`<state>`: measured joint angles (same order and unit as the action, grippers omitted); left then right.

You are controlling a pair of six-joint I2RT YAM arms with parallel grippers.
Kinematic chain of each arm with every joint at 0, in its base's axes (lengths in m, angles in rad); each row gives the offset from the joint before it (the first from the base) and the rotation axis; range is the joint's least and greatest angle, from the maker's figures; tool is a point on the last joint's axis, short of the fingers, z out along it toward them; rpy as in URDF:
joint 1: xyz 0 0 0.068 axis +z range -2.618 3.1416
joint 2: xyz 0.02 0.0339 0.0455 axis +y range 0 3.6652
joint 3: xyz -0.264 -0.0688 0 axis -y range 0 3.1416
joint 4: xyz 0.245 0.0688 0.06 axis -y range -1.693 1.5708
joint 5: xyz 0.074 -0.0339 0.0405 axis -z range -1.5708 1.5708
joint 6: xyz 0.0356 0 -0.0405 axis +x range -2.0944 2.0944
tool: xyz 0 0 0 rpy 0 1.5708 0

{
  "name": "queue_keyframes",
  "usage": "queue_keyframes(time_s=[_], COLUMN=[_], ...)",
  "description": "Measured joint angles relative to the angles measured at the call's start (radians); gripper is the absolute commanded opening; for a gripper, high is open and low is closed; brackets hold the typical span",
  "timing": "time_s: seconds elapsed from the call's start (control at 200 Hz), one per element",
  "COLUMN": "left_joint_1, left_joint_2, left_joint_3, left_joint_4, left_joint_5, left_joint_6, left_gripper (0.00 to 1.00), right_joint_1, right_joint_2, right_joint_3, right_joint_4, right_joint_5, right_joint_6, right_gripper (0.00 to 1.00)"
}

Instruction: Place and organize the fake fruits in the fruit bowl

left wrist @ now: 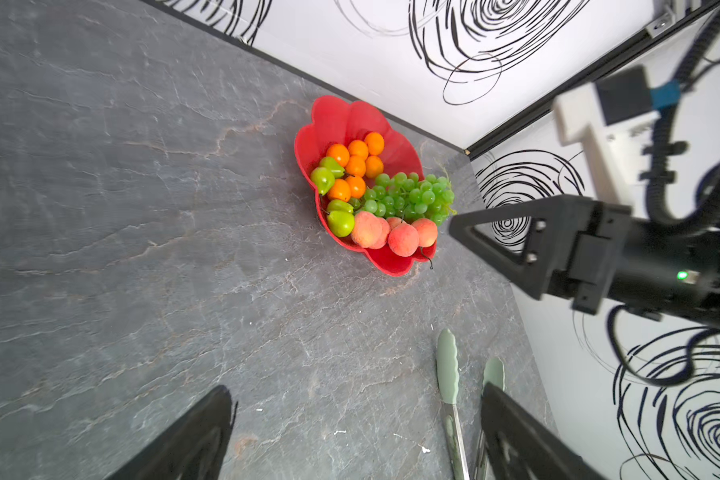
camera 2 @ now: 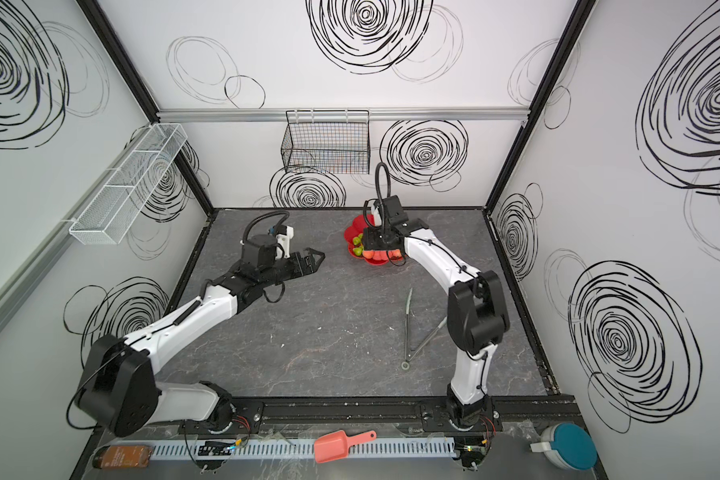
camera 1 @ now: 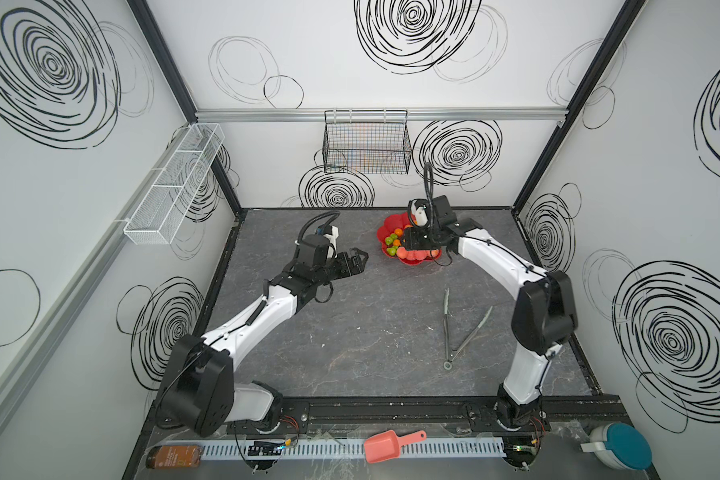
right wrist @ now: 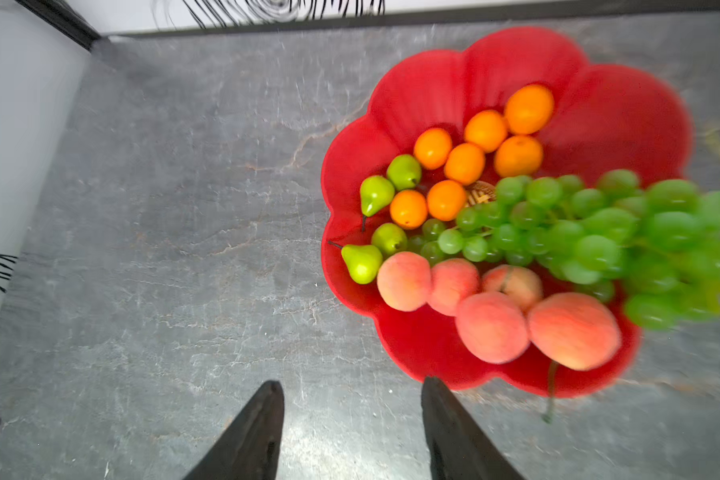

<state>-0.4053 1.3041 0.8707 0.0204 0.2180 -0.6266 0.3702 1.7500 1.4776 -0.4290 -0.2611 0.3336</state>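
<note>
Fruit bowl: the red, flower-shaped fruit bowl [right wrist: 433, 91] stands upright on the worktop [camera 1: 371, 332], at the far side and a little right of the middle
Oranges: seven oranges [right wrist: 464, 163] lie close together in the far part of the bowl
Pears: four green pears [right wrist: 376, 195] lie along its left wall
Peaches: the peaches [right wrist: 491, 326], five as far as I can count, make a row in the near part
Grapes: the grapes [right wrist: 558, 232] lie from the middle toward the right; the right end of the bunch seems to reach over the rim, but the picture is blurred there and I cannot be sure
Right pincer: the right pincer [right wrist: 352, 386] hangs above the bowl; its two sides are spread, with nothing between them, and it touches no fruit
Left pincer: the left pincer [camera 1: 362, 261] hovers left of the bowl, apart from it; its fingers [left wrist: 208, 419] stand wide and it is empty
Done: every fruit that the pictures show is inside the bowl and grouped by kind; I see no loose fruit on the worktop
Left to do: little, in my judgement; perhaps to tuck the end of the grapes fully inside
Other things: the tongs [camera 1: 447, 324] lie near and right of the bowl; the scoop [camera 1: 385, 448] lies beyond the near edge; neither touches the bowl
</note>
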Motion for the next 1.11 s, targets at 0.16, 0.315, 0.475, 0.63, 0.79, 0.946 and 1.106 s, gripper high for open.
queue_keyframes(time_s=[0.16, 0.315, 0.475, 0.63, 0.79, 0.946, 1.106], left_joint_1=[-0.006, -0.002, 0.016, 0.053, 0.101, 0.105, 0.128], left_joint_2=[-0.194, -0.346, -0.413, -0.478, -0.498, -0.426, -0.250], left_joint_3=[-0.211, -0.382, -0.488, -0.640, -0.760, -0.758, -0.776], left_joint_4=[0.100, 0.220, 0.336, 0.510, 0.641, 0.749, 0.961], left_joint_5=[-0.116, -0.264, -0.409, -0.502, -0.561, -0.610, -0.636], left_joint_6=[0.011, 0.034, 0.114, 0.246, 0.367, 0.470, 0.581], left_gripper=[0.96, 0.96, 0.96, 0.96, 0.96, 0.96, 0.96], right_joint_1=[-0.120, -0.246, -0.293, -0.296, -0.313, -0.364, -0.421], right_joint_2=[-0.251, -0.430, -0.580, -0.674, -0.685, -0.661, -0.582], right_joint_3=[-0.323, -0.634, -0.816, -0.935, -1.077, -1.178, -1.187], right_joint_4=[0.227, 0.405, 0.502, 0.624, 0.775, 0.910, 1.050], right_joint_5=[0.000, 0.051, 0.213, 0.411, 0.521, 0.503, 0.457], right_joint_6=[0.041, 0.071, 0.074, 0.024, -0.039, -0.094, -0.103], right_gripper=[0.75, 0.91, 1.00, 1.00, 1.00, 1.00, 1.00])
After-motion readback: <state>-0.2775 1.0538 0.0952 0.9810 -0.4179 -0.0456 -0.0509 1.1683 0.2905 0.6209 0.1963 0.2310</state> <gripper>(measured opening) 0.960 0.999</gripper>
